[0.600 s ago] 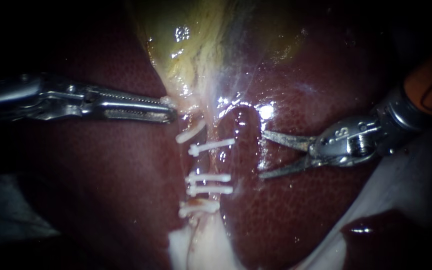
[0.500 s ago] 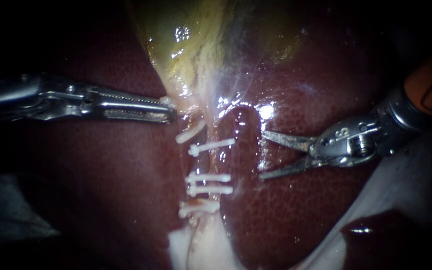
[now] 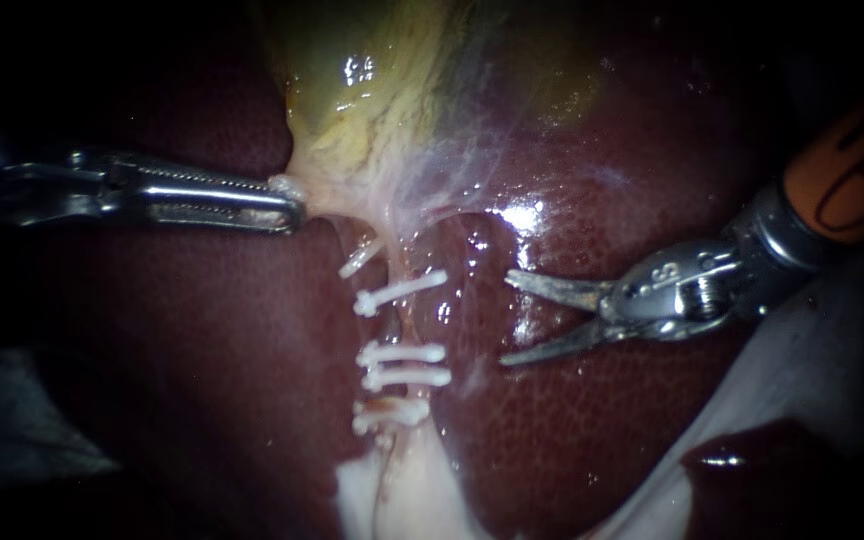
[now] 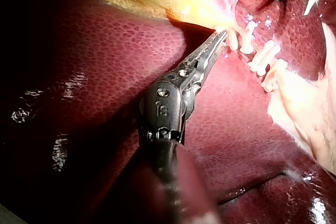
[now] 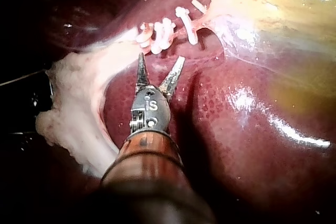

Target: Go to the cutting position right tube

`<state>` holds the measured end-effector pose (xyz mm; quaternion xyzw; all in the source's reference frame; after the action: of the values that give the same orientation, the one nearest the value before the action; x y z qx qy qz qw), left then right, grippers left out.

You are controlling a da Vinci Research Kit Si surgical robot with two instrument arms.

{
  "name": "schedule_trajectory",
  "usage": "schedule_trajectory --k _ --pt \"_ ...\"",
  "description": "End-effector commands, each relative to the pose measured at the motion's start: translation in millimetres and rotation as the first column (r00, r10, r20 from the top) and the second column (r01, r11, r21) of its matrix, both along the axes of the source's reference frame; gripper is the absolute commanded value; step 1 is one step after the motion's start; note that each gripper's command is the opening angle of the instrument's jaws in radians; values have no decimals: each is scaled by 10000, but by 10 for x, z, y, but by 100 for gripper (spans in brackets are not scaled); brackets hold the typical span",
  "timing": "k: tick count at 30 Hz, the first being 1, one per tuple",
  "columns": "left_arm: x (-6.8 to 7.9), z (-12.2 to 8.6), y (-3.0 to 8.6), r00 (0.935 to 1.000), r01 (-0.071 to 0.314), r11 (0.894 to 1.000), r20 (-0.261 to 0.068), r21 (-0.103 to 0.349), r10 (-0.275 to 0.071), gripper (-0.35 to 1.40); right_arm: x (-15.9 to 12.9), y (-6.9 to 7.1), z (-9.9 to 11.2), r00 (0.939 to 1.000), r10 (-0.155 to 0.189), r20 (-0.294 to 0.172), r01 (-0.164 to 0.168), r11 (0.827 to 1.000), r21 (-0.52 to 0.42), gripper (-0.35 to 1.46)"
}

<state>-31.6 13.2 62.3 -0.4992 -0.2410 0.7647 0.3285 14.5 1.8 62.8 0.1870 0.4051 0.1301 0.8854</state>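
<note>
Left tool [image 3: 287, 205] clamped on gallbladder [image 3: 402, 90] neck. Right tool [image 3: 505, 318] jaws stood apart, just beside tube [image 3: 409, 322], not yet around it. Risk: lower jaw nicking liver [image 3: 572, 440] or striking clips [image 3: 402, 352] if advance ran off-line.

Wet, dark red liver [image 3: 202, 400] fills the field, with 1 bright glare [image 3: 522, 215] near its middle. Blackness closes in all around, and a pale surface [image 3: 812, 390] lies past the liver's lower right edge.
</note>
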Motion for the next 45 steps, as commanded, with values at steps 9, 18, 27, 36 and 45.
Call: schedule_trajectory --k 9,18,27,36,45 --pt "0 1 -1 10000 6 10000 -11 -9 -6 -35 14 -12 53 9994 122 -315 -63 9834 1812 143" --pt "0 1 -1 10000 6 10000 -11 -10 -6 -35 16 -7 89 9964 250 -804 1 9543 2990 143" --pt "0 2 -1 10000 8 10000 -14 -15 -8 -35 44 0 96 9895 201 -1428 335 9311 3633 143" --pt "0 2 -1 10000 7 10000 -14 -16 -7 -35 74 -9 111 9798 -121 -1998 923 9131 3971 142" --pt "0 2 -1 10000 6 10000 -13 -15 -6 -35 78 -12 104 9457 -415 -3224 1806 8916 4152 132"
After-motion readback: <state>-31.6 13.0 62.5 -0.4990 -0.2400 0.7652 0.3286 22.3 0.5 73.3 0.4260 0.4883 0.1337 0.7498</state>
